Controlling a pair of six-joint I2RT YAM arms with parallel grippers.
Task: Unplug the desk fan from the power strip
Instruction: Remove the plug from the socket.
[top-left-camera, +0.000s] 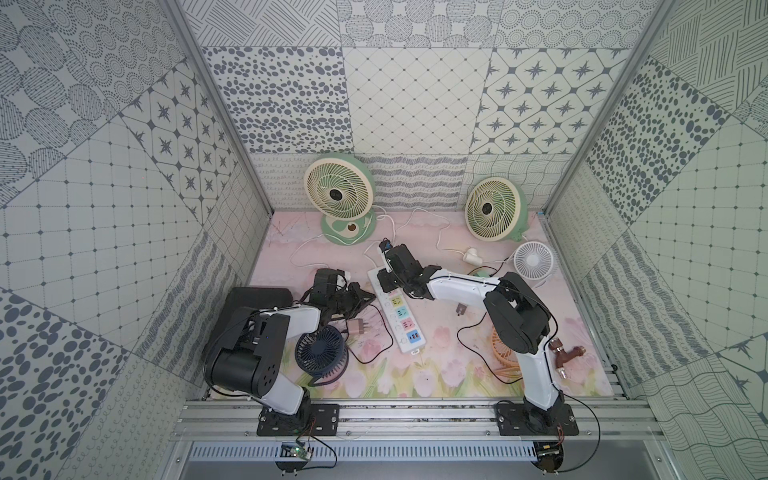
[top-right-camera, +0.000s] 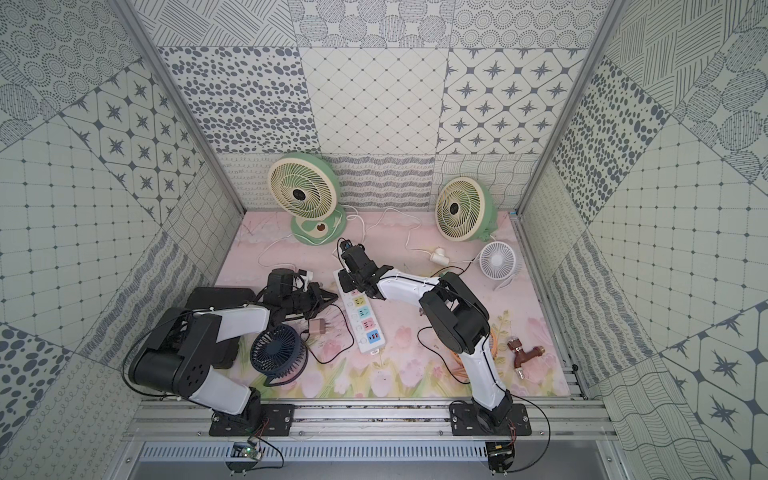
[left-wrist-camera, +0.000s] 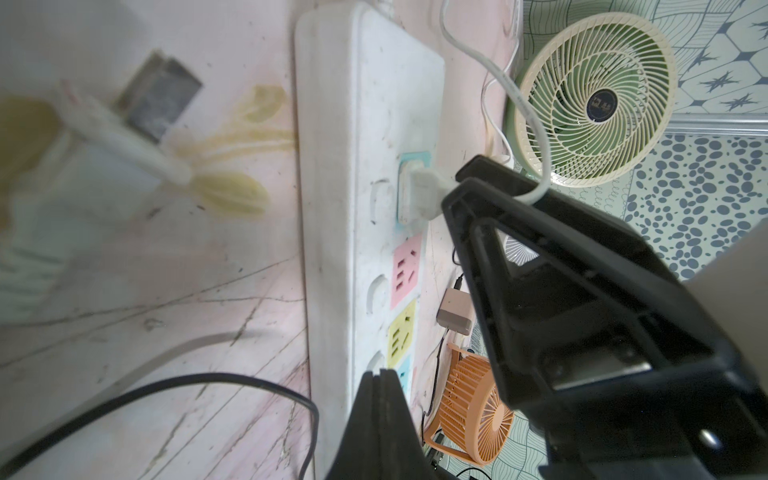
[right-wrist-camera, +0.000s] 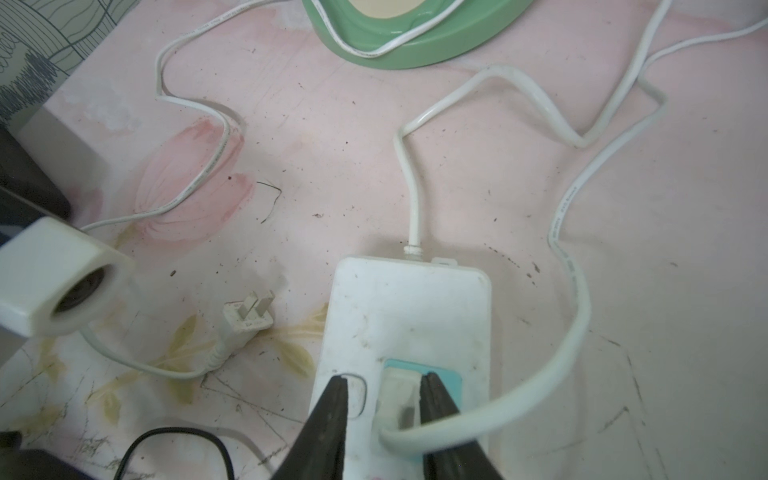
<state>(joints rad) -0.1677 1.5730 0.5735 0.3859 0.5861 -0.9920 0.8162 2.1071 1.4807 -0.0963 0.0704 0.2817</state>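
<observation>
White plug sits seated in the power strip, mid bench — nothing unplugged yet. Right gripper straddles it, jaws not yet clamped; left gripper, clenched and empty, rests at the strip's edge — the pull remains.

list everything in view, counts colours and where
power strip: 1, white with pastel sockets, mat centre
plugged-in plug: 1, white, blue socket nearest the strip's cord
loose plug: 1, white, on the mat beside the strip
desk fans: 2, green and cream, at the back; second one
small fans: 3, white at right; navy by left arm; orange under right arm
chargers: 2, one pink, between strip and navy fan; another right of the strip
socket adapter: 1, white, near the white fan
tap: 1, brown, right edge
box: 1, black, left edge
left pincer: 1, black, shut, beside the strip
right pincer: 1, black, open astride the plugged-in plug
</observation>
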